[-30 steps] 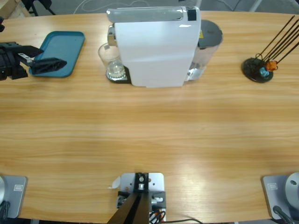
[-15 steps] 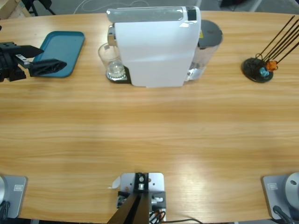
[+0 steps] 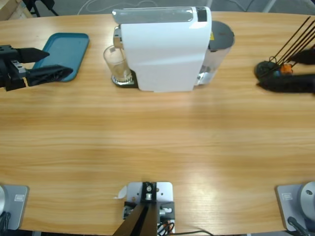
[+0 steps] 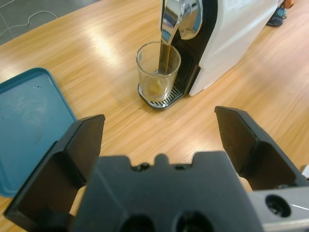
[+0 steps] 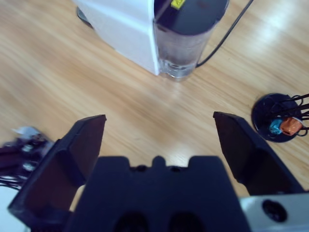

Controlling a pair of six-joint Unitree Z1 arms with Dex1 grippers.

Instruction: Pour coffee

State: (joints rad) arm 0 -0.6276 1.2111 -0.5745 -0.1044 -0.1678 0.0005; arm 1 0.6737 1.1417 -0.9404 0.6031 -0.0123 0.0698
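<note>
A clear glass (image 3: 117, 64) (image 4: 158, 72) stands on the drip grate of the white coffee machine (image 3: 165, 49) (image 4: 231, 34) (image 5: 125, 24). A thin dark stream of coffee (image 4: 164, 58) runs from the chrome spout (image 4: 179, 17) into the glass, where a shallow brownish layer lies at the bottom. My left gripper (image 3: 60, 63) (image 4: 159, 118) is open and empty at the table's left end, facing the glass from a distance. My right gripper (image 3: 278, 71) (image 5: 159, 120) is open and empty at the right edge, looking toward the machine's back.
A teal tray (image 3: 64, 51) (image 4: 24, 125) lies under and beside the left gripper. The machine's water tank (image 3: 219, 44) (image 5: 186, 34) and its black cable (image 5: 227, 34) face the right gripper. A black capsule stand (image 5: 280, 123) with teal and orange capsules sits partly behind the right gripper.
The left gripper's jaws have spread apart and it has stayed in about the same place. The right gripper has come into the high view at the right edge.
</note>
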